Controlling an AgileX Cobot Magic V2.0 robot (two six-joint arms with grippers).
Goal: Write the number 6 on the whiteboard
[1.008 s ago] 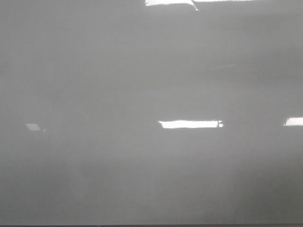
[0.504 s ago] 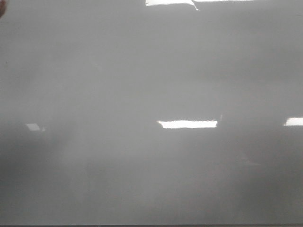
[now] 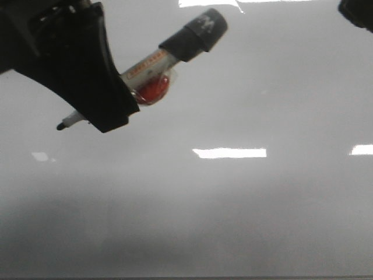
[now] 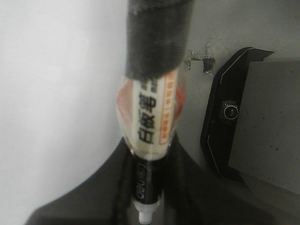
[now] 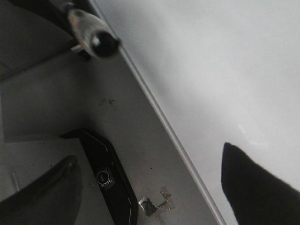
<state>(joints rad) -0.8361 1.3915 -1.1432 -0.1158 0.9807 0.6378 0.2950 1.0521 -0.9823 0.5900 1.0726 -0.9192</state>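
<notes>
The whiteboard (image 3: 233, 204) fills the front view, glossy grey with bright glare patches. The number 6 is out of view; no mark shows on the board. My left gripper (image 3: 111, 114) hangs over its upper left, shut on a marker (image 3: 157, 61) whose dark tip (image 3: 60, 125) points left and whose grey capped end points up and right. In the left wrist view the marker (image 4: 152, 117) runs between the fingers (image 4: 183, 187). A corner of my right gripper (image 3: 356, 11) shows at the top right. In its wrist view the right gripper (image 5: 145, 187) is open and holds nothing.
A thin dark edge (image 3: 186, 278) bounds the board at the bottom. Beside the board's pale frame (image 5: 159, 117) lies grey table with a black camera mount (image 5: 110, 176) and scraps of tape (image 5: 154, 204). The marker's end (image 5: 96, 37) also shows in the right wrist view.
My left gripper with the marker has come into the front view from the upper left. A corner of the right gripper has appeared at the top right.
</notes>
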